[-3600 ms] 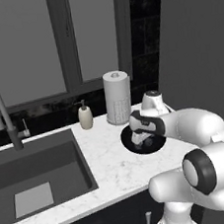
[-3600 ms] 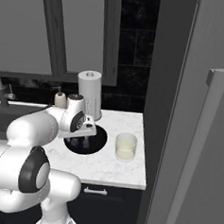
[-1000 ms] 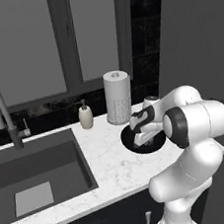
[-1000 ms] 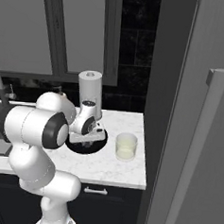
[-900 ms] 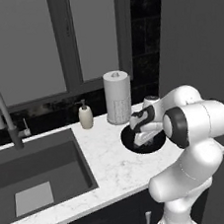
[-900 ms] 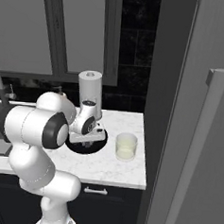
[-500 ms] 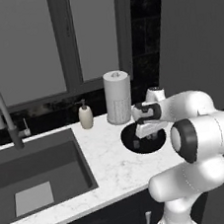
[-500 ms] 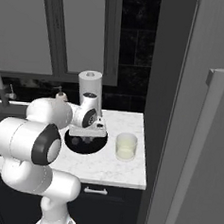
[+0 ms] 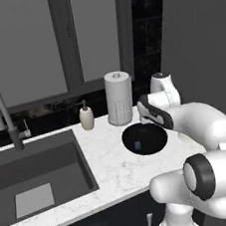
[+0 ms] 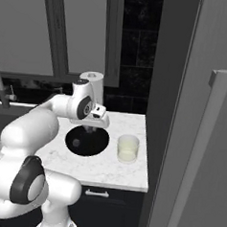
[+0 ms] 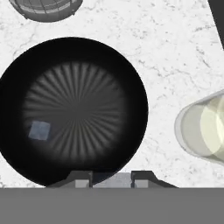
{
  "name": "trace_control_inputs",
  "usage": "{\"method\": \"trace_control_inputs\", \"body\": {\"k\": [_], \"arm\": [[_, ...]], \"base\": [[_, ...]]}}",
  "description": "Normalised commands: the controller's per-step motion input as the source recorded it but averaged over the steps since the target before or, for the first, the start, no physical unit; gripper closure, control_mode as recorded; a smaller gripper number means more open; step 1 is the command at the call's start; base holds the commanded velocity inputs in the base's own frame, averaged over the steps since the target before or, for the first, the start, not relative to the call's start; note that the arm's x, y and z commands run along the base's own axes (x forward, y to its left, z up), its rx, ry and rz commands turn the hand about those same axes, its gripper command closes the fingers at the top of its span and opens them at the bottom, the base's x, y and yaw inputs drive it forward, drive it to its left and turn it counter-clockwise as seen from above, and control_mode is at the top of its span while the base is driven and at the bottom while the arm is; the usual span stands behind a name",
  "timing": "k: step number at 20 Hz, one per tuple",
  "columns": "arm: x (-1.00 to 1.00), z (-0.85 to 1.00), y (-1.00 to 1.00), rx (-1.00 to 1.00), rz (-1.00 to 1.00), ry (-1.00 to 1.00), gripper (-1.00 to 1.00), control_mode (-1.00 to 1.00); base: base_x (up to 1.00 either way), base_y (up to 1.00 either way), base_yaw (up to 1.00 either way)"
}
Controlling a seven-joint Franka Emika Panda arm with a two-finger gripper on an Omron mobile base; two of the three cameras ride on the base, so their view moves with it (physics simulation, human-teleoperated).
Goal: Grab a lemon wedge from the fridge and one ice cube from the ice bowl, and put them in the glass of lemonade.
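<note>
The black ice bowl [image 11: 74,109] [image 10: 87,141] [image 9: 145,138] sits on the marble counter. One ice cube [image 11: 39,130] lies inside it at the left. My gripper [image 11: 111,178] [image 10: 91,128] hovers over the bowl's rim on the glass side. It is shut on another ice cube [image 11: 119,179], a pale bluish piece between the finger tips. The glass of lemonade [image 11: 203,129] [image 10: 128,148] stands just right of the bowl. The fridge [image 10: 199,155] rises at the right with its door shut. The lemon wedge is out of view.
A white paper-towel roll [image 9: 119,98] stands behind the bowl, a beige soap bottle [image 9: 86,116] to its left. The grey sink basin [image 9: 35,179] and its tap [image 9: 5,115] lie further left. The counter's front edge runs close below the glass.
My hand has risen out of the bowl and shifted toward the glass, still shut; the arm has swung round. One cube stays in the bowl.
</note>
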Motion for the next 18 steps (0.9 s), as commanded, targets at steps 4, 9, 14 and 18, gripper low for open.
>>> {"method": "trace_control_inputs", "body": {"k": [4, 9, 14, 18], "arm": [[0.0, 0.56, -0.69, -0.08, -0.41, -0.11, 1.0, -1.0], [0.0, 0.38, -0.84, 0.01, -0.28, -0.03, 1.0, -1.0], [0.0, 0.0, -0.39, 0.03, -0.06, 0.02, 1.0, -1.0], [0.0, 0.0, -0.13, 0.0, 0.0, 0.0, 1.0, -1.0]], "base": [[0.0, 0.0, 0.0], [0.0, 0.0, 0.0], [0.0, 0.0, 0.0], [0.0, 0.0, 0.0]]}}
